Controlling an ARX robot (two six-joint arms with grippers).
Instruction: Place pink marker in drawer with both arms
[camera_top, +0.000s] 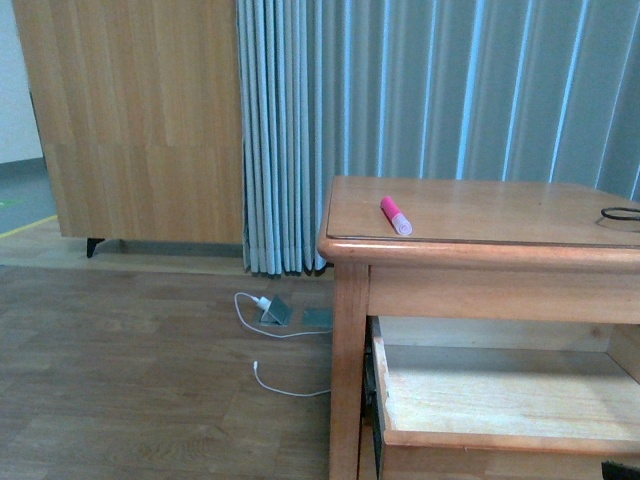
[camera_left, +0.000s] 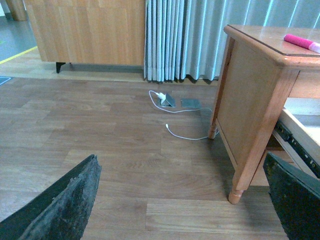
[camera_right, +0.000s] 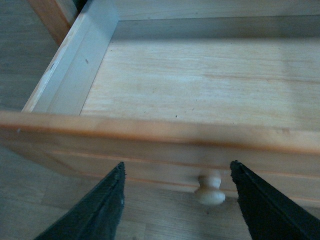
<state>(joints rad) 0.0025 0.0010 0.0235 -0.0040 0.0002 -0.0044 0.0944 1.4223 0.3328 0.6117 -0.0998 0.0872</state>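
The left gripper (camera_left: 180, 156) hangs low over a brown wood-plank floor (camera_left: 100, 130). Its two black fingers (camera_left: 65, 200) are spread wide apart, with nothing between them. Far ahead of it, to its left, stands a large honey-coloured wooden unit (camera_top: 140, 120) on dark feet. Next to that, a grey-blue pleated curtain (camera_top: 440, 90) falls to the floor. A white cable (camera_left: 180, 135) curls on the floor ahead of this gripper.

Close on the gripper's right rises the side panel of a honey-coloured wooden cabinet (camera_left: 250, 95) on turned legs. The pink marker (camera_top: 395, 216) lies flat on the cabinet's top, higher than the left gripper and to its right. It is near the top's front left corner, with its paler cap pointing toward the front edge.

Under the top, the drawer (camera_top: 500, 440) stands open, showing its light plywood floor. The right gripper (camera_right: 177, 163) hovers just in front of the drawer's front panel. Its black fingers (camera_right: 95, 210) are set wide apart and grip nothing. The drawer's small round pale knob (camera_right: 210, 189) sits between the two fingers, touching neither, and is closer to one finger than the other. The marker is above this gripper, on the cabinet top. A thin black loop (camera_top: 620, 214) rests at the far right edge of that top.
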